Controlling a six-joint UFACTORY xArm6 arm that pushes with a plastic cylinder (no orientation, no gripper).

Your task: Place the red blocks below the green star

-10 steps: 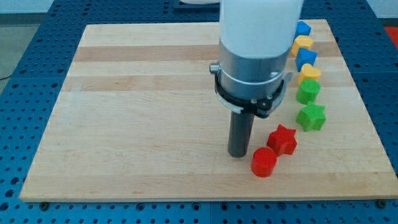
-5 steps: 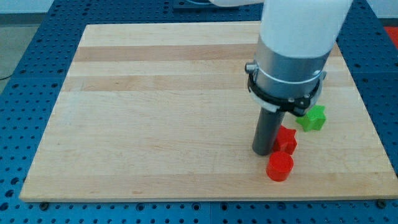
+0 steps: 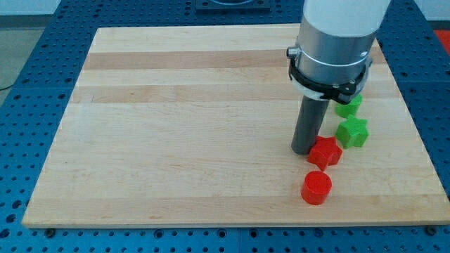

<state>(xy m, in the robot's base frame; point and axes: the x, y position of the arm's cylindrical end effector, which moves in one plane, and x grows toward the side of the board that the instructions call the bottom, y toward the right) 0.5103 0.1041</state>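
The green star (image 3: 352, 132) lies near the board's right edge. A red star (image 3: 325, 152) lies just below and left of it, nearly touching it. A red cylinder (image 3: 316, 188) stands further down, near the bottom edge of the board (image 3: 176, 119). My tip (image 3: 305, 150) rests on the board right at the red star's left side, touching it or nearly so. Another green block (image 3: 349, 107) shows partly above the green star, half hidden behind the arm's body.
The arm's wide grey and white body (image 3: 334, 42) covers the top right of the board and hides whatever lies behind it. A blue perforated table (image 3: 28, 105) surrounds the board.
My tip moved right, pushing both red blocks toward the right. The red star now sits close under the green star's left side, and my tip has moved slightly up the board.
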